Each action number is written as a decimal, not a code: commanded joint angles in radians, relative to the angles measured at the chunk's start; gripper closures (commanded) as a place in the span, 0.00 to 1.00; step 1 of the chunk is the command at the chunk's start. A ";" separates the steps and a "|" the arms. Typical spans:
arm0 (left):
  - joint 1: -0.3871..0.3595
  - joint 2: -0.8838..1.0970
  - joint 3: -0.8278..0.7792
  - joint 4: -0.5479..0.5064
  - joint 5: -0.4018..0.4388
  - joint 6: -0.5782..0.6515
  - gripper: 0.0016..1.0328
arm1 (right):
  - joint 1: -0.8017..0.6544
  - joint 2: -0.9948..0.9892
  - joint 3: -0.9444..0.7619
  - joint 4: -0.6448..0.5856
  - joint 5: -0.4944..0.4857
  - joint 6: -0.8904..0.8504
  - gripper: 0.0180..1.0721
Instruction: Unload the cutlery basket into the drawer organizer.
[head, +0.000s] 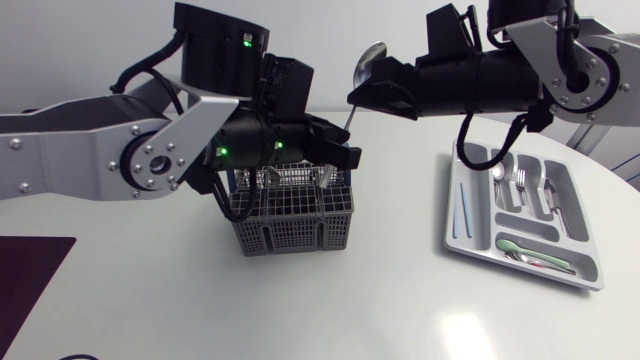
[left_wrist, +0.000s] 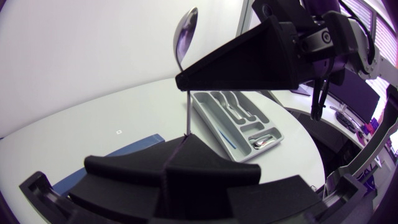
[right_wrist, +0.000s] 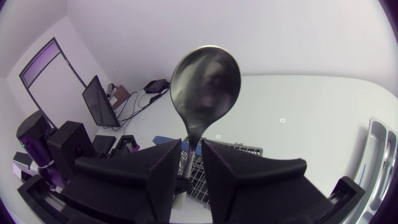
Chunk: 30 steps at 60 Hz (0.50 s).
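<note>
While upright — spoon (right_wrist: 205, 87) inside right claw (right_wrist: 191, 150)

Head camera looks down on the table (head: 300, 310) from above. Both wrist cameras face across it, close on the shared spoon (right_wrist: 205, 87)

The left arm (head: 70, 150) has silver-grey links, with small screws ringing a round black joint. A black drum at the upper left of the frame carries a green light. Two more green lights glow on its black wrist, and black cables loop above. The right arm (head: 560, 50), upper right, is silver-grey and black, also cabled. The left hand (left_wrist: 177, 152) and right hand (right_wrist: 191, 146) are matte black wedges.
</note>
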 joint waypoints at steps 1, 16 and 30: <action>0.000 0.015 0.034 0.005 -0.003 -0.022 0.86 | 0.007 0.017 0.026 0.011 0.005 0.025 0.74; 0.002 0.015 0.033 0.005 -0.003 -0.022 0.86 | 0.007 0.017 0.019 0.005 0.003 0.027 0.82; 0.005 0.015 0.033 0.006 -0.005 -0.025 0.86 | 0.007 0.027 0.029 -0.012 -0.004 0.027 0.95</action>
